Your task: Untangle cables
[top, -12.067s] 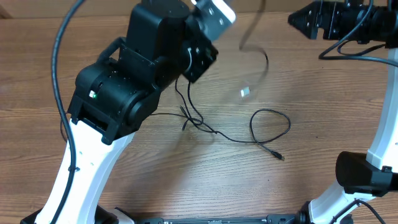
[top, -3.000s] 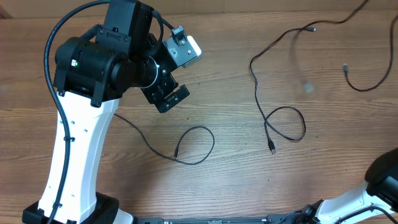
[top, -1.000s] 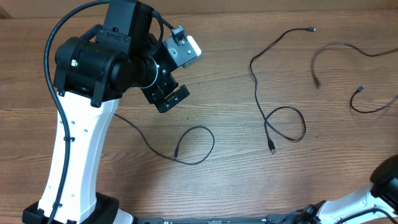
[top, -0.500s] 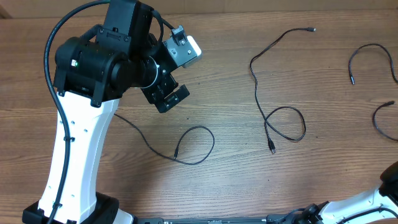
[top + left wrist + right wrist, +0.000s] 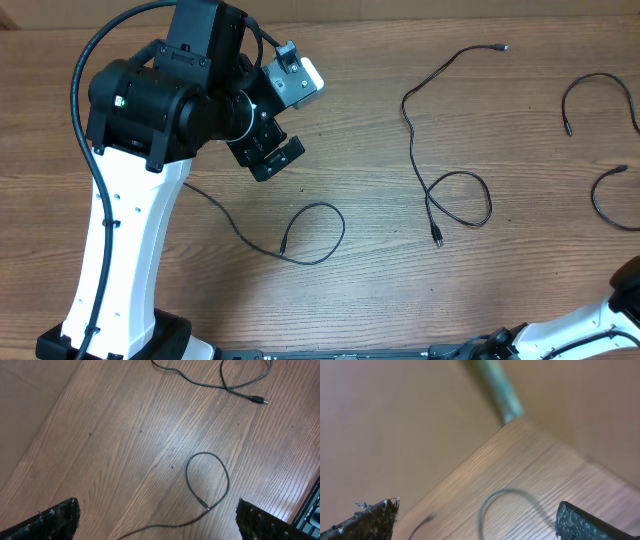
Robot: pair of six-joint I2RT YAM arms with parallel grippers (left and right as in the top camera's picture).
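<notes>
We see three cables lying apart on the table [image 5: 400, 300]. The short cable [image 5: 343, 228] sits just below the left arm [image 5: 150, 110], the middle cable [image 5: 413, 140] is well to its right, and the far cable [image 5: 598, 76] is farthest right. The left gripper [image 5: 160, 520] and right gripper [image 5: 480, 520] are both spread wide, holding nothing.

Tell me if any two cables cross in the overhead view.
No: the left cable, middle cable and right cable lie well apart, none touching.

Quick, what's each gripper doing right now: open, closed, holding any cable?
Left gripper: open, holding nothing.
Right gripper: open, holding nothing.
</notes>
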